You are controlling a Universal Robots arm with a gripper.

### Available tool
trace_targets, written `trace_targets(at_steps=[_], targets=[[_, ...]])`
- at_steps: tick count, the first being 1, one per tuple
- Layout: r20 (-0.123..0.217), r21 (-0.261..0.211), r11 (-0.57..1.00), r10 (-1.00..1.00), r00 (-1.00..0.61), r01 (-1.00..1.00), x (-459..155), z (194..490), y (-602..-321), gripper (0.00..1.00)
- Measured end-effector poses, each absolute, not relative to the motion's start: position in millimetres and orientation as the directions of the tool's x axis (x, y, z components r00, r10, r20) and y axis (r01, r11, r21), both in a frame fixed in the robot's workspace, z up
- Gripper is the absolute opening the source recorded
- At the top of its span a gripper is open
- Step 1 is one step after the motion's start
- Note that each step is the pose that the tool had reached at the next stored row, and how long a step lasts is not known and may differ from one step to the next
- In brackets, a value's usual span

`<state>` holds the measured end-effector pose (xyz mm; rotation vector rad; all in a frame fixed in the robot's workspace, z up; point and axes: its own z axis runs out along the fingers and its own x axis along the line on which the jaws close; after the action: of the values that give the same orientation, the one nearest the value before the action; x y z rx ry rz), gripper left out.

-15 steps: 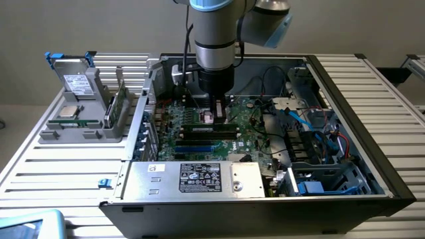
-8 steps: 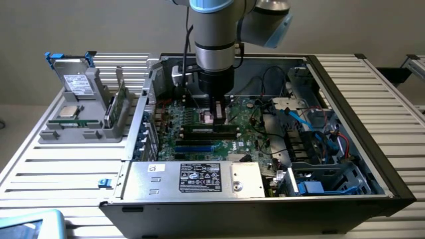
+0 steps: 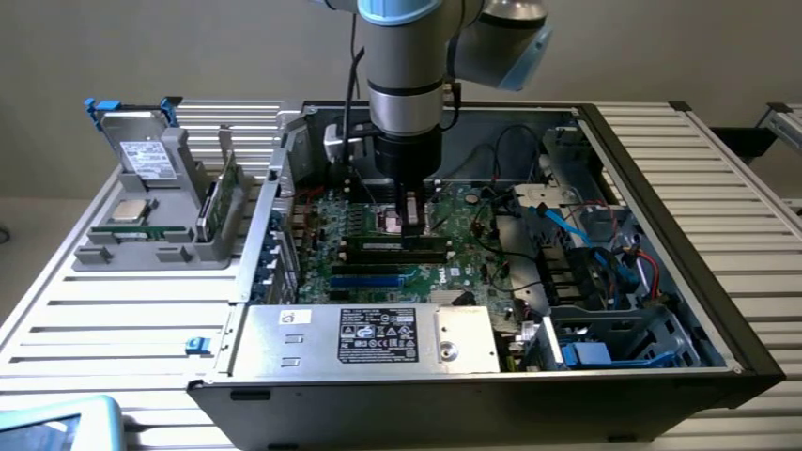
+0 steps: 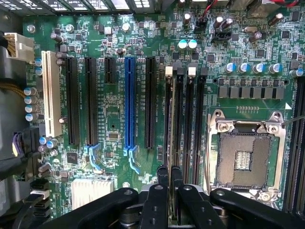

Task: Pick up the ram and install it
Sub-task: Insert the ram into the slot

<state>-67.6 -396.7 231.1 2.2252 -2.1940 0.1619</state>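
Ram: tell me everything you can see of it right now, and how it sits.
In the wrist view the ram shows edge-on as a thin olive-green strip, with its chips and label hidden. The end effector grips it. It stands on edge and runs along the outermost of the four memory slots, the one nearest the black expansion slots, with the empty processor socket on the far side. I cannot tell whether it is seated or just above the slot.

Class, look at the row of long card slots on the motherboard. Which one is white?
The end slot, the one farthest from the empty processor socket. The others in the row are black slots, plus one blue slot.
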Motion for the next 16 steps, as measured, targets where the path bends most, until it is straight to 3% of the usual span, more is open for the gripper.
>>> trace_targets(at_steps=[16], targets=[[0.083,-0.071,-0.035,-0.996,0.029,-0.997,-68.4,230.3,-398.3,0.14]])
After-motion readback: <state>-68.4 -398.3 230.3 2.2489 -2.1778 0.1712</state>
